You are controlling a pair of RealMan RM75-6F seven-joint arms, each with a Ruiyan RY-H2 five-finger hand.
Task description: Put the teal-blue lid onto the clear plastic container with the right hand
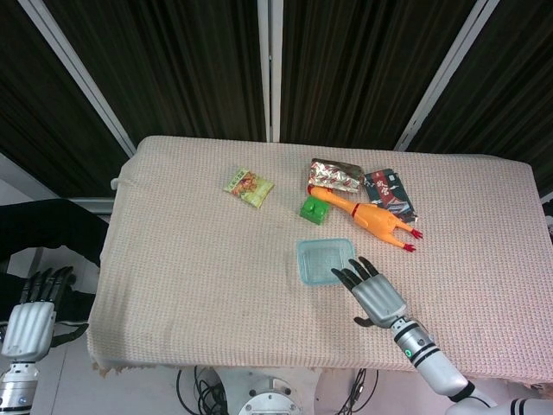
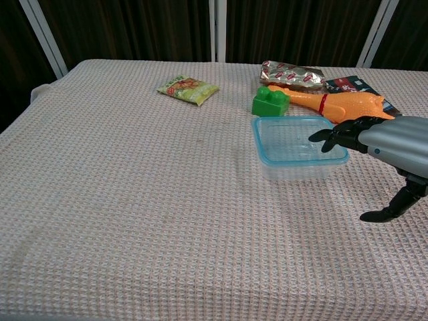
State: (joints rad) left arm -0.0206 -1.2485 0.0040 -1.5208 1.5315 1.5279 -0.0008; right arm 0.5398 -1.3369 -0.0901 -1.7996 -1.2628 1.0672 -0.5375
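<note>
The clear plastic container (image 1: 321, 262) (image 2: 294, 150) stands right of the table's middle, with the teal-blue lid (image 2: 299, 138) lying flat on its rim. My right hand (image 1: 373, 294) (image 2: 384, 142) hovers at the container's near right corner, palm down, with nothing in it. Its dark fingertips (image 2: 328, 137) reach over the lid's right edge; I cannot tell if they touch it. The thumb hangs down apart, over the cloth. My left hand (image 1: 30, 316) shows only in the head view, off the table at the lower left, fingers straight and empty.
Behind the container lie a green block (image 1: 314, 207) (image 2: 270, 101), an orange rubber chicken (image 1: 373, 220) (image 2: 334, 103), a foil snack bag (image 1: 336, 175), a dark packet (image 1: 390, 194) and a green snack packet (image 1: 249, 186) (image 2: 187, 88). A pink woven cloth (image 1: 190, 285) covers the table.
</note>
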